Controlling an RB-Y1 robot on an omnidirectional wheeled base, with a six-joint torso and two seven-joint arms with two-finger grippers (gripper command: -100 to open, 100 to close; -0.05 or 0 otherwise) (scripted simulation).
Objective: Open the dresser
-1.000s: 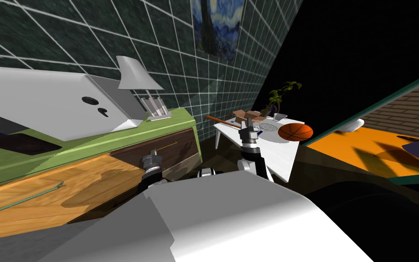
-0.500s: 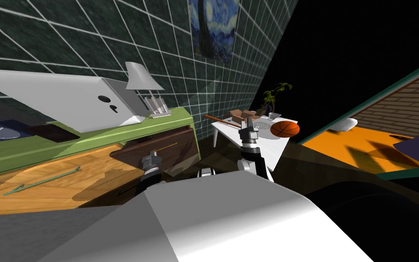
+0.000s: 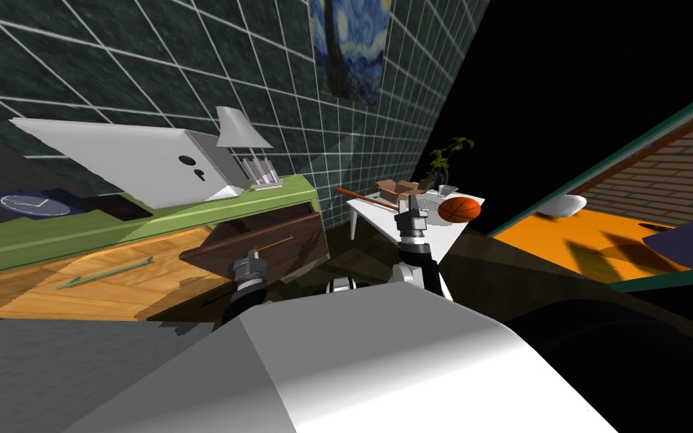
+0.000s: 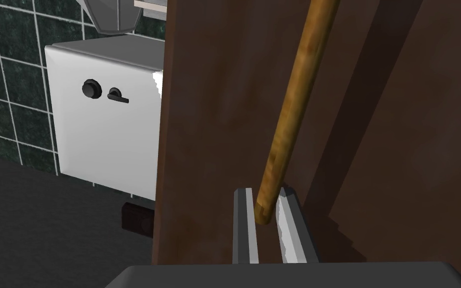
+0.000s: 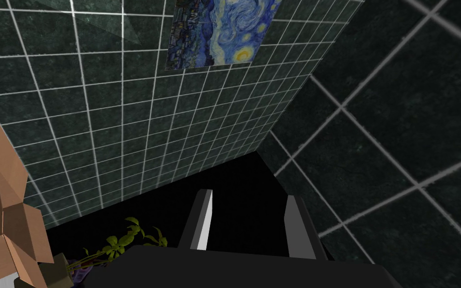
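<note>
- Green-topped dresser (image 3: 52, 237) with a pale wood front runs from nine to eleven o'clock in the head view.
- Dark brown drawer front (image 3: 300, 229), at the dresser's three o'clock end, looks to stand a little proud of the pale panel. I judge the pull is under way but not finished.
- Right gripper (image 3: 411, 204) hangs raised at one o'clock, fingers apart on nothing.
- Left gripper (image 4: 264, 194) sits at eleven o'clock, fingers pinched narrow on the handle's end.
- Thin golden-brown handle (image 4: 294, 100) lies along the drawer face. The next move is probably a straight draw back toward six o'clock, with a firm grip, since only the rod's tip is held.
</note>
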